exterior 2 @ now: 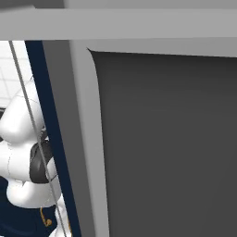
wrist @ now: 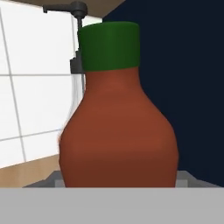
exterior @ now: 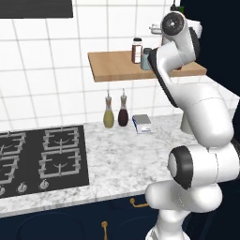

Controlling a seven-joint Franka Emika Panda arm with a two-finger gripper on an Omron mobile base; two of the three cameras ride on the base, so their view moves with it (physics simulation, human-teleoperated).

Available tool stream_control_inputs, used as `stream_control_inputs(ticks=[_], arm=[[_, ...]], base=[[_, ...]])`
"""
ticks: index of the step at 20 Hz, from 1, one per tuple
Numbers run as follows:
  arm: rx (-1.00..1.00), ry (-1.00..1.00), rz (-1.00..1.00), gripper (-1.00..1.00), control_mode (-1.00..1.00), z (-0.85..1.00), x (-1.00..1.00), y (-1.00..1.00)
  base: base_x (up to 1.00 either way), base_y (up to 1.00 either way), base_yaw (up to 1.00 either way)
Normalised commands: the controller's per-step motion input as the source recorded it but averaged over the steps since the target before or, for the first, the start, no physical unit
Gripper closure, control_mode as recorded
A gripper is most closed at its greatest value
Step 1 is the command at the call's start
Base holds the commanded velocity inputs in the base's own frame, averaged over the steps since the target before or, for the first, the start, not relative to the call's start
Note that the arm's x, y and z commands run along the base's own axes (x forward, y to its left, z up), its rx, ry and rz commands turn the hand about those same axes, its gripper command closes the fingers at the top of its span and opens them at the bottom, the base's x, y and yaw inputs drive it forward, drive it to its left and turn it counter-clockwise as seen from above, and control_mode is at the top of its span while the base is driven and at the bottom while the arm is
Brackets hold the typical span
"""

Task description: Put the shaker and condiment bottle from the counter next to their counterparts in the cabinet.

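**Red bottle up at the shelf, close before the hand camera**

The arm (exterior: pixel 199 122) rose from the lower right of the left base view and reached up to the right end of the wooden shelf (exterior: pixel 112 65) fixed to the tiled wall. Its upper links covered that end of the plank, and the gripper itself was hidden behind them.

In the hand view the condiment bottle (wrist: pixel 118 131) stood upright and very close, its red-orange shoulders spreading across the lower middle and its green cap (wrist: pixel 109 46) near the top. Pale wood of the shelf showed at the lower left beside it, white tiles lay behind on the left and a dark navy surface on the right. A black spout (wrist: pixel 72 8) on a clear neck rose just behind the bottle's left side. The fingertips could not be made out, so whether the fingers were clamped on the bottle or merely stood around it could not be told.

On the shelf in the left base view, a brown-and-white shaker (exterior: pixel 136 50) with a dark lid stood just left of a pale blue shaker (exterior: pixel 146 59), both near the arm's elbow. Below the shelf, on the marble counter (exterior: pixel 122 164), two small oil bottles (exterior: pixel 116 112) stood side by side against the wall, one yellow-green and one dark, with a small blue-and-white box (exterior: pixel 142 123) just to their right. A black hob (exterior: pixel 42 159) lay at the counter's left.

The right base view showed a grey panel (exterior 2: pixel 166 139) close up, with a navy strip and part of the arm at its left edge.
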Motion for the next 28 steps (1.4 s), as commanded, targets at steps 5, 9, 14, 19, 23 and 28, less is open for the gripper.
stream_control_inputs(ticks=[5, 9, 14, 19, 23, 28], arm=[[0.0, 0.0, 0.04, 1.0, -1.0, 0.0, 0.33, 0.0], [0.0, 0.0, 0.04, 1.0, -1.0, 0.0, 0.17, 0.0], [0.0, 0.0, 0.05, 1.0, -1.0, 0.0, 0.06, 0.0], [0.0, 0.0, 0.05, 1.0, -1.0, 0.0, 0.06, 0.0], [0.0, 0.0, 0.06, -1.0, -1.0, -0.02, 0.01, 0.0], [0.01, 0.0, 0.05, -1.0, -1.0, -0.01, -0.05, -0.04]], base=[[0.0, 0.0, 0.0], [0.0, 0.0, 0.0], [0.0, 0.0, 0.0], [0.0, 0.0, 0.0], [0.0, 0.0, 0.0], [0.0, 0.0, 0.0]])
